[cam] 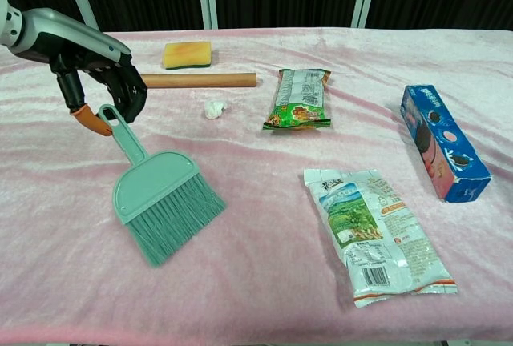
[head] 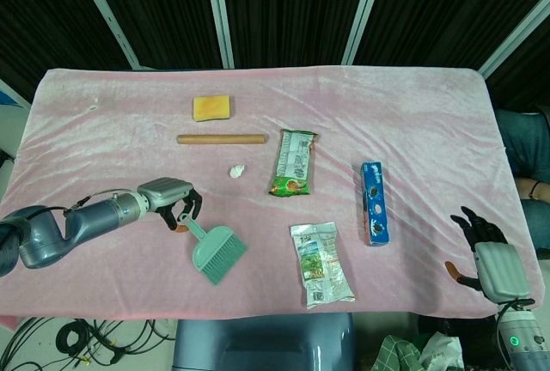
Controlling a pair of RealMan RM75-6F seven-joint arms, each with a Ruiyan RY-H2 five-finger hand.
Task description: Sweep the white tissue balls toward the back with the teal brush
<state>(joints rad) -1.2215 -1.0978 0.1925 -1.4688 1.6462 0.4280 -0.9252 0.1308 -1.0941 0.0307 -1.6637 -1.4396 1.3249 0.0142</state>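
left hand [cam: 100,82] gripping handle of teal brush [cam: 160,202], fingers [cam: 128,94] clenched round handle top; bristles lying on pink counter [cam: 264,282], front left. white tissue ball [cam: 214,109] sitting mid-counter, just in front of wooden stick [cam: 200,80], well apart from brush. right hand [head: 485,251] hovering at front right edge, fingers spread, grasping nothing.
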